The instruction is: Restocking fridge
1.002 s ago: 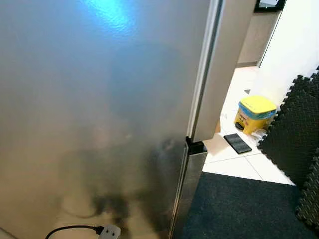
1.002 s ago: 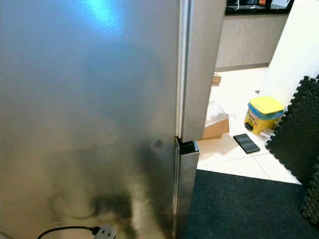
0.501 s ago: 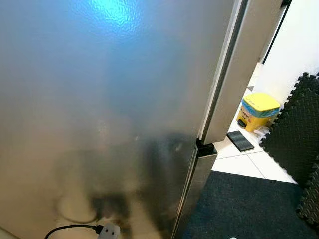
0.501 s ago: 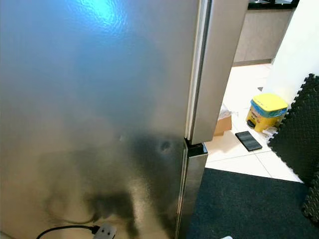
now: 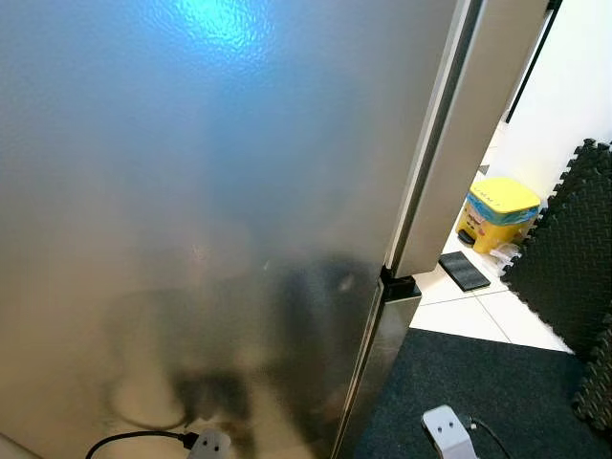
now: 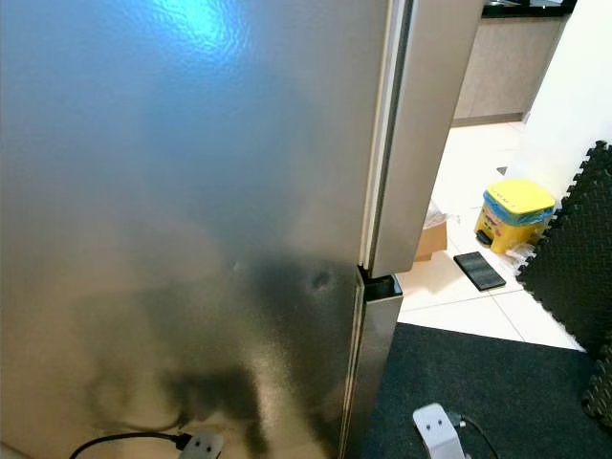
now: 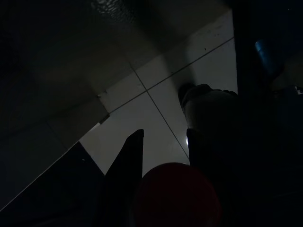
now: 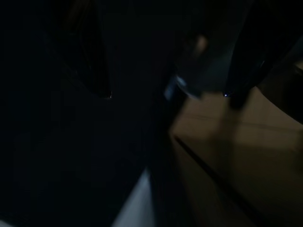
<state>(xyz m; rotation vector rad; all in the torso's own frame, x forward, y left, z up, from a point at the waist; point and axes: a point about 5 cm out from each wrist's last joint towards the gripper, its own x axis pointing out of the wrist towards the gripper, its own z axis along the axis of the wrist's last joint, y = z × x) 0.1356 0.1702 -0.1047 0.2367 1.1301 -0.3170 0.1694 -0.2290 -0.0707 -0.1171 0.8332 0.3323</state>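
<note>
The closed steel fridge (image 5: 210,220) stands right in front, its door edge running down to a dark hinge block, with my left gripper's mount and black cable showing low in front of it. Beyond its right side, a yellow bin (image 6: 514,214) and a flat black item (image 6: 479,271) sit on white tiles, beside dark foam mats (image 5: 564,258) and a dark rug (image 6: 497,392). The left gripper (image 7: 163,142) hangs over floor tiles, clasping a red round thing (image 7: 176,196); the right gripper's (image 8: 165,94) fingers are spread apart in the dark.
</note>
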